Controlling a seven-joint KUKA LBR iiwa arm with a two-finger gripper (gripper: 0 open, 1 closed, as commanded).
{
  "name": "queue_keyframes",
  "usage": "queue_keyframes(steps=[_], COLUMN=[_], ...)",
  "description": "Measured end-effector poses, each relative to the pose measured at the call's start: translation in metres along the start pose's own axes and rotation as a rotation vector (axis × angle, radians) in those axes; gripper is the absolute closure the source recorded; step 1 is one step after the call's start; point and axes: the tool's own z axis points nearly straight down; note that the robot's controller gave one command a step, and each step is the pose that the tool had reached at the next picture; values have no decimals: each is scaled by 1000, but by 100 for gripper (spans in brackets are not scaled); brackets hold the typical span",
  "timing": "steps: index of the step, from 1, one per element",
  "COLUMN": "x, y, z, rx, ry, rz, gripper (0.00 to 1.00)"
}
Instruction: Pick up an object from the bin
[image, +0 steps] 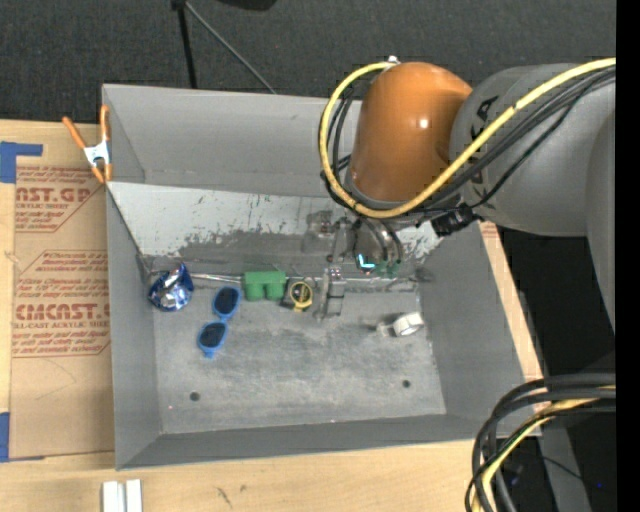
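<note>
The gripper (332, 292) was low in the middle of the bin (300, 375), close to the floor. It hung under the orange cover (410, 125) and the looped yellow-and-black cables (326, 140) of the wrist. Whether it was released or clenched could not be told, because the wrist hid much of it.

The nearest thing was a small ring (299, 293), yellow with a dark centre. It lay flat on the floor just beside the gripper, on the view's left. Whether the two touched could not be told.

A green block (264, 285) lay against the side of the ring away from the gripper, and it seemed to touch the ring. Farther out on that side, a thin grey rod (215, 276) ran from by the block to a crumpled blue wad (171, 288). The wad lay near the left wall, well apart from the gripper.

Blue sunglasses (217, 321) lay to the gripper's left and nearer the front wall. They were apart from both the block and the wad.

On the gripper's other side, to its right in the view and a little toward the front wall, a small white roll (403, 324) lay by itself. It was near the gripper but clear of it.
</note>
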Motion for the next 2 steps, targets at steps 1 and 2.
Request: queue_keyframes(steps=[1, 2], x=[4, 6], y=[66, 115], z=[49, 128], rx=[-2, 0], ry=[-2, -2], rz=[88, -254], gripper=[0, 0])
